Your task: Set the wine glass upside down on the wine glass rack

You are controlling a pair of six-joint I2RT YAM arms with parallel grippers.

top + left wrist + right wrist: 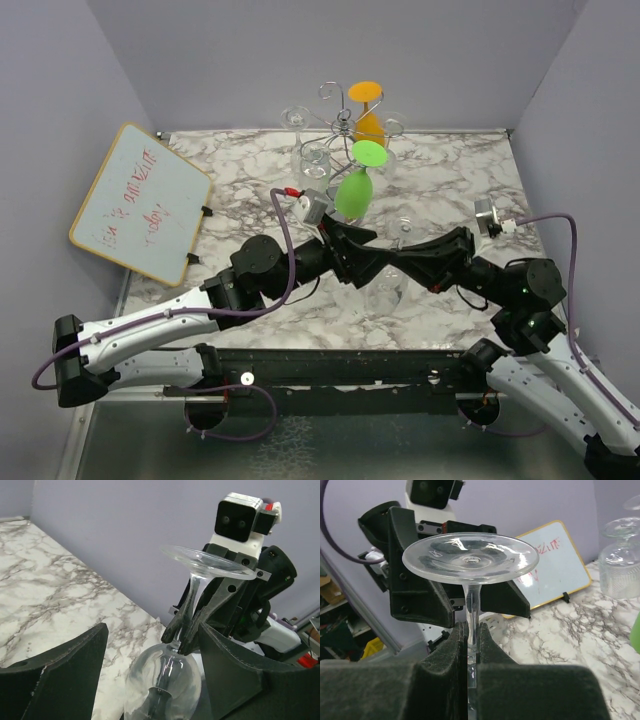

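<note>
1. Your right gripper (468,640) is clamped on the stem of the wine glass (470,557), foot up, above the tabletop (450,170).
2. Your left gripper (152,645) straddles the stem, jaws apart; close gently.
3. The wine glass rack (345,125) stands behind, crowded by a green glass (355,190); approach clear of it.

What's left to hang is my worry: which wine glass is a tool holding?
The clear glass, upside down, stem pinched by the right tool; the green glass and orange glass are at the rack.
</note>
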